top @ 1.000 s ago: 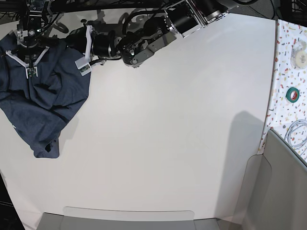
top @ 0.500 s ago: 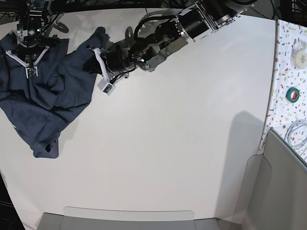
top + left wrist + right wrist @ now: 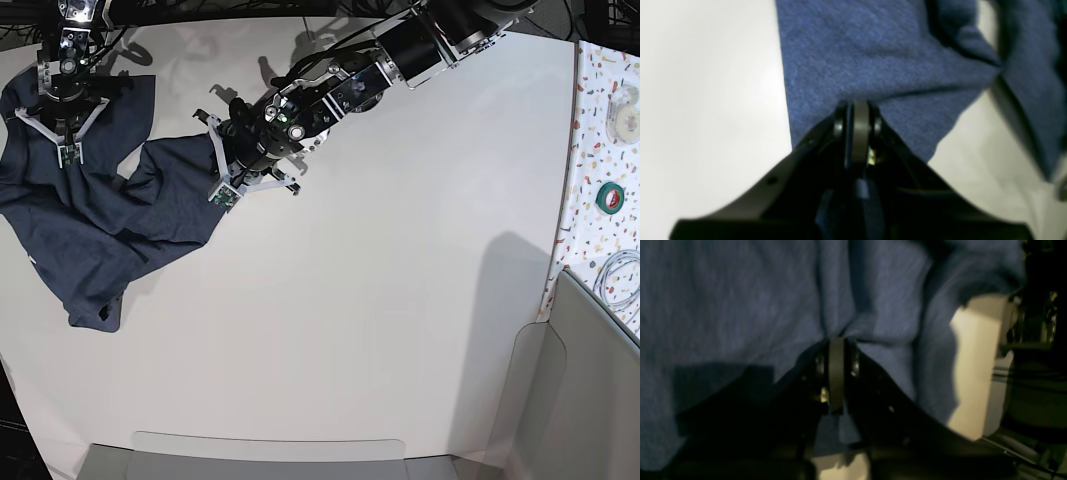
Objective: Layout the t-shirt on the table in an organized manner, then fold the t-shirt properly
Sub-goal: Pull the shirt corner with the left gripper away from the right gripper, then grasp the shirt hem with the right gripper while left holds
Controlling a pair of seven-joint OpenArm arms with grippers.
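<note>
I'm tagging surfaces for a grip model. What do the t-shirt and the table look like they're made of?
T-shirt: soft knit fabric, probably cotton jersey, matte heathered navy. The left wrist view shows a fuzzy, mottled weave, and it drapes in loose folds.

Table: smooth, hard off-white top with a matte finish. It shows soft shadows and no sharp glare. It could be laminate or painted board; the look leaves that open.
</note>
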